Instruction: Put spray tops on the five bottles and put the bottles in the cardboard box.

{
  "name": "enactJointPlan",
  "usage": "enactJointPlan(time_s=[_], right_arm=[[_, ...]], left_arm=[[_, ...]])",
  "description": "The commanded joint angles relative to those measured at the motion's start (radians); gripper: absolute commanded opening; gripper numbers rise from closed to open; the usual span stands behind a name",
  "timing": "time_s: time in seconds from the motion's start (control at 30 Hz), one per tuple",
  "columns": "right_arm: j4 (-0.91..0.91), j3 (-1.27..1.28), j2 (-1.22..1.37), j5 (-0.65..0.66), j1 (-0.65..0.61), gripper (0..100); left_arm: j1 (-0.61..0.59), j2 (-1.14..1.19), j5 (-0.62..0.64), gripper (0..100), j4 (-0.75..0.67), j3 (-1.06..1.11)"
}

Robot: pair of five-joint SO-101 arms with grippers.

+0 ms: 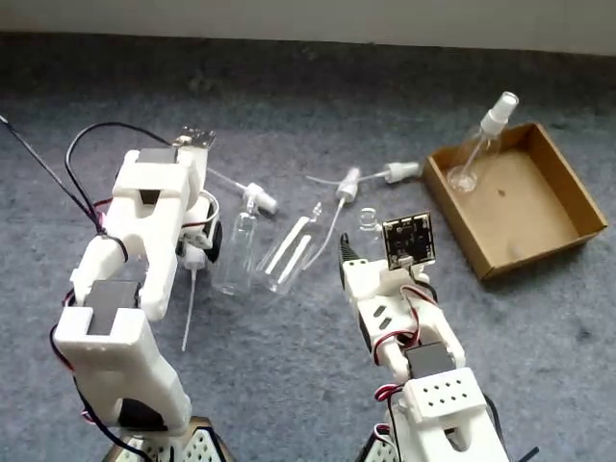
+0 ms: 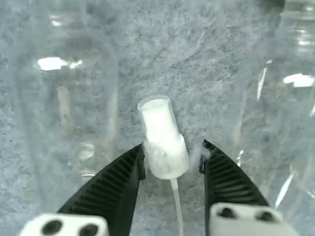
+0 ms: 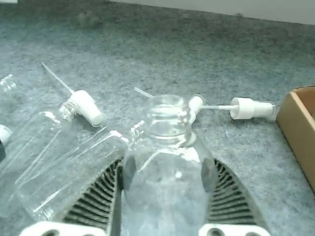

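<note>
Two arms are standing side by side on the grey carpeted desk [image 1: 289,385] in the high view. The left claw [image 1: 197,252] is sitting low just beside two lying bottles [image 1: 236,245], with a thin tube trailing from it across the carpet. The right claw [image 1: 371,236] is holding an open bottle [image 1: 367,220] upright near the middle. Two loose spray tops [image 1: 402,171] are lying between that bottle and the cardboard box [image 1: 568,192], where a capped bottle [image 1: 478,149] is leaning in the far corner.

In the left wrist view, the left claw [image 2: 172,162] is part open around a white spray top [image 2: 162,142], its black fingers [image 2: 123,182] standing at either side of the collar. Clear bottle walls are looming on both sides.

In the right wrist view, the right claw [image 3: 167,169] is clamping the open bottle [image 3: 167,147] between ribbed fingers, neck uppermost and uncapped. The lying bottles [image 3: 34,137] are resting just beside it, another spray top [image 3: 86,108] lying at one neck. The loose spray tops [image 3: 251,108] are lying near the cardboard box [image 3: 298,123].
</note>
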Motion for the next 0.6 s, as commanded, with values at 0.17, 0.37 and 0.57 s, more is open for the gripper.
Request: enactJointPlan(time_s=[0.17, 0.37, 0.57], right_arm=[[-0.022, -0.01, -0.019, -0.008, -0.015, 10.2], [-0.022, -0.01, -0.019, -0.008, -0.015, 10.2], [-0.022, -0.01, -0.019, -0.008, -0.015, 10.2]], left_arm=[[-0.016, -0.004, 0.008, 16, -0.029, 0.022], [-0.015, -0.004, 0.006, 16, -0.026, 0.021], [-0.013, -0.004, 0.006, 5, -0.023, 0.022]])
